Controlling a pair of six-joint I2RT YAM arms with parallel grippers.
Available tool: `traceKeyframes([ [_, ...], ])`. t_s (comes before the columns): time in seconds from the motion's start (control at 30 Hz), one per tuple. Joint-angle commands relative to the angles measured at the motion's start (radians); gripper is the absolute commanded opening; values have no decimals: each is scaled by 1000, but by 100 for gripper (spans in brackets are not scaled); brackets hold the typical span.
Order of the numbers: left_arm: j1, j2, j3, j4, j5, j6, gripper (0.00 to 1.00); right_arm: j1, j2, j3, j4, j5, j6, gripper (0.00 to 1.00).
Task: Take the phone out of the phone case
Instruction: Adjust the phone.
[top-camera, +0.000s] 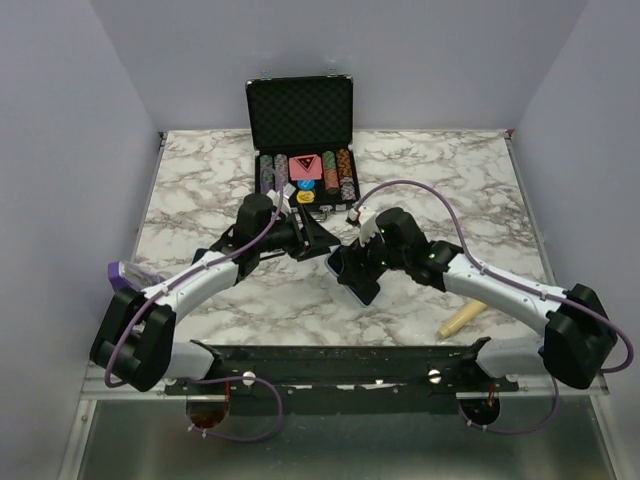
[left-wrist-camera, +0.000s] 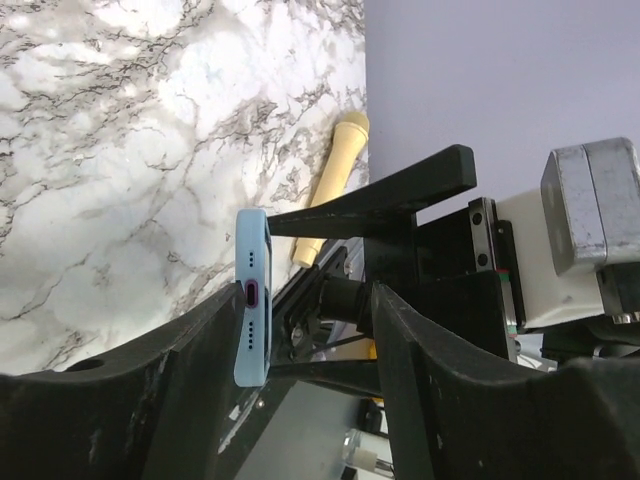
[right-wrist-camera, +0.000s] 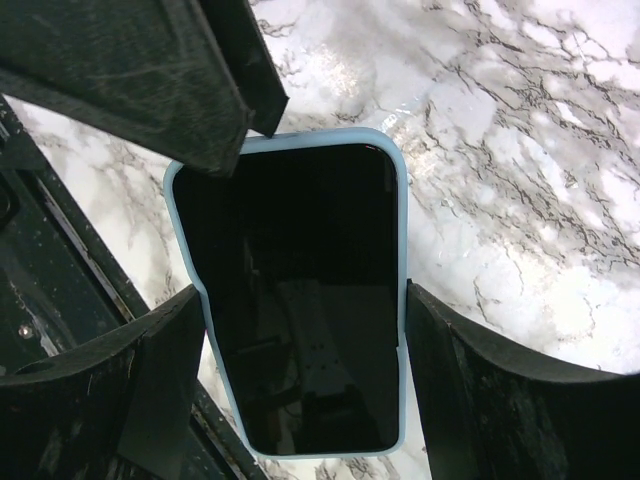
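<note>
Tabletop (top-camera: 450, 180) in veined marble, lilac walls (top-camera: 400, 60), chip case (top-camera: 300, 115) behind, phone (top-camera: 357, 276) above

I find a white, grey-veined marble bench (top-camera: 450, 180). An open black case (top-camera: 300, 115) holding poker chips (top-camera: 322, 172) stands at its far edge. A pale wooden stick (top-camera: 462, 318) lies near the right front.

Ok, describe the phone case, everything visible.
The phone case is a pale blue, soft-looking shell with rounded corners, rimming the phone's dark screen; the phone sits fully inside. Its end edge shows a port cutout and small holes. The right gripper clamps its long sides; one finger of the left gripper covers a corner in the right wrist view.
</note>
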Motion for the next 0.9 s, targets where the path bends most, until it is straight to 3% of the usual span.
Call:
traceKeyframes([
  [0.0, -12, -54, -1, -46, -71, 50, 65, 15, -49, -3, 67, -3, -6, 1],
  [0.1, -13, -68, 22, -135, -101, 89, 69, 15, -66, -8, 71, -5, -6, 1],
  [0.33, -27, -7, 19, -92, -19, 81, 72, 25, -80, 20, 59, -20, -20, 1],
  [0.47, -61, 31, 25, -26, 33, 63, 62, 34, -69, 30, 53, -8, -26, 1],
  [0.7, -67, 50, 12, 58, 75, 38, 22, 48, -86, 18, 63, 21, -15, 4],
  [0.8, -61, 12, 12, 40, 35, 66, 0, 49, -89, 14, 51, 59, 23, 37],
  [0.87, -59, -30, 12, 29, -6, 89, 0, 49, -83, 13, 45, 76, 70, 80],
])
